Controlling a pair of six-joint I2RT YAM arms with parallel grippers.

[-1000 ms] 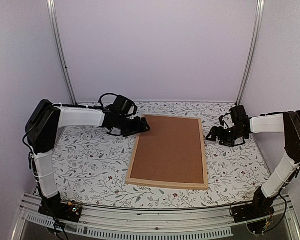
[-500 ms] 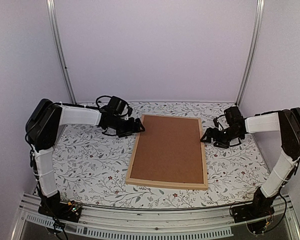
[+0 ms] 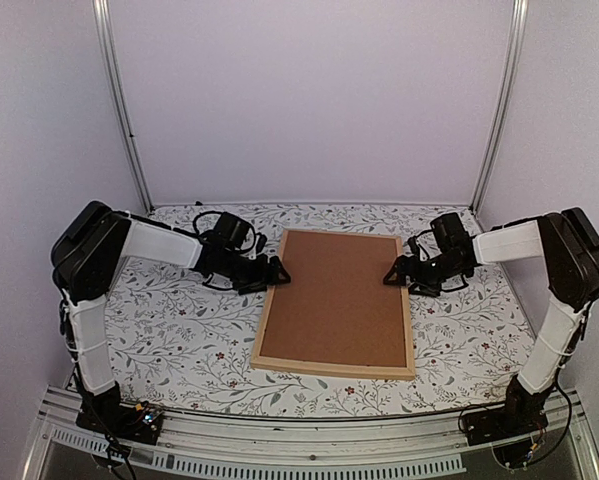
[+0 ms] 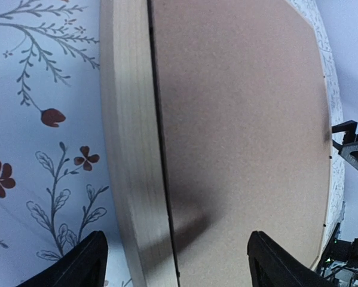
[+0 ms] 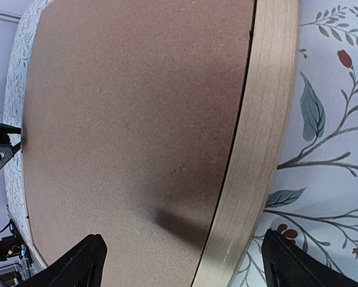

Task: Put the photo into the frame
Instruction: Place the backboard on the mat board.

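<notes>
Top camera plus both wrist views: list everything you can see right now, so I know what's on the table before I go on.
frame: one, light natural wood, lying flat mid-table
backing board: one, plain brown, filling the frame
photo: none in sight in any view
tablecloth: one, white with grey leaves and small red flowers, covering the table
posts: two, silver metal, at the back corners
rail: one, silver metal, along the near edge
left arm: one, black with white sleeves, reaching in from the left
right arm: one, black with white sleeves, reaching in from the right
left claw: one, black, open, at the frame's left edge
right claw: one, black, open, at the frame's right edge
</notes>
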